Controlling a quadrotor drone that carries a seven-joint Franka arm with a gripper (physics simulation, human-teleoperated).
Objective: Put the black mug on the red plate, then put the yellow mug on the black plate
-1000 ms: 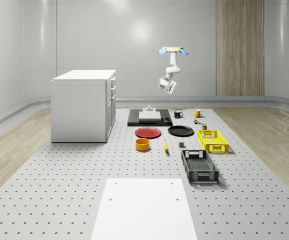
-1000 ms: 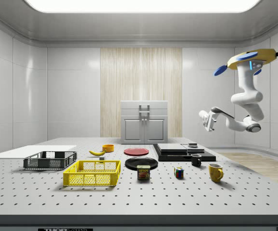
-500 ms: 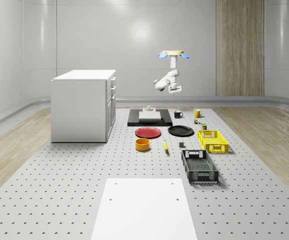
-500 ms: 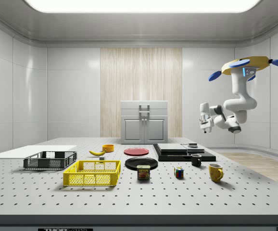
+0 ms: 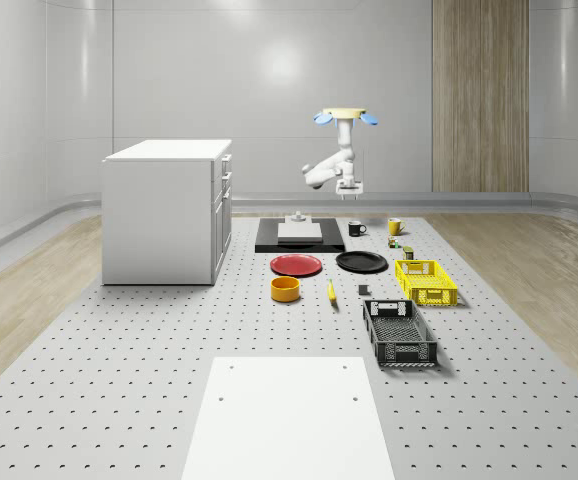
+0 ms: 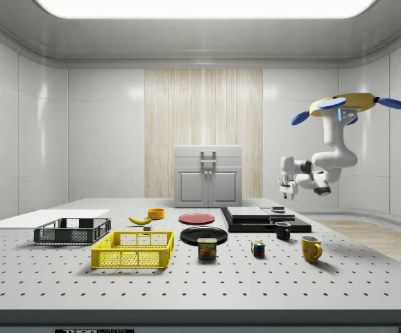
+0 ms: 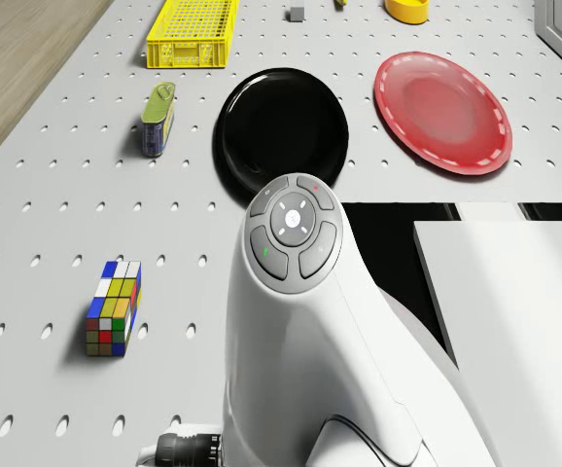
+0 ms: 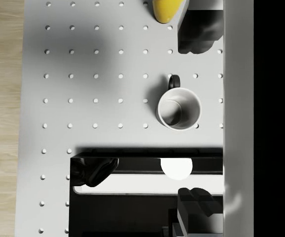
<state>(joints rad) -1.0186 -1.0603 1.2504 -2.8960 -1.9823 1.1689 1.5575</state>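
Two dark fingers (image 8: 197, 34) of my claw (image 6: 284, 193) stand wide apart in the wrist view, one on each side of the frame, and nothing is held between them. I hover in the air above the far end of the table (image 5: 169, 380), my drone body (image 6: 346, 105) up over the side where the mugs stand, with the arm bent down and the claw pointing straight at the table. The black mug (image 8: 178, 109) sits almost directly under the claw, well below it and not touching it; in the wrist view it lies in the gap between the fingers, a little off the line that joins them. It stands upright on the bare table, its long axis vertical and its open mouth facing up at me, so I look straight into its pale inside. Its handle (image 8: 174, 80) points along the table toward the yellow mug (image 8: 167, 10), which stands near it, apart from it and also upright. The black mug is just beside the edge of the black slab (image 5: 299, 243) but not on it. In the drone view the black plate (image 7: 281, 126) and the red plate (image 7: 442, 112) lie side by side on the table beyond my arm, neither touching the other, and both sit well apart from the black mug.
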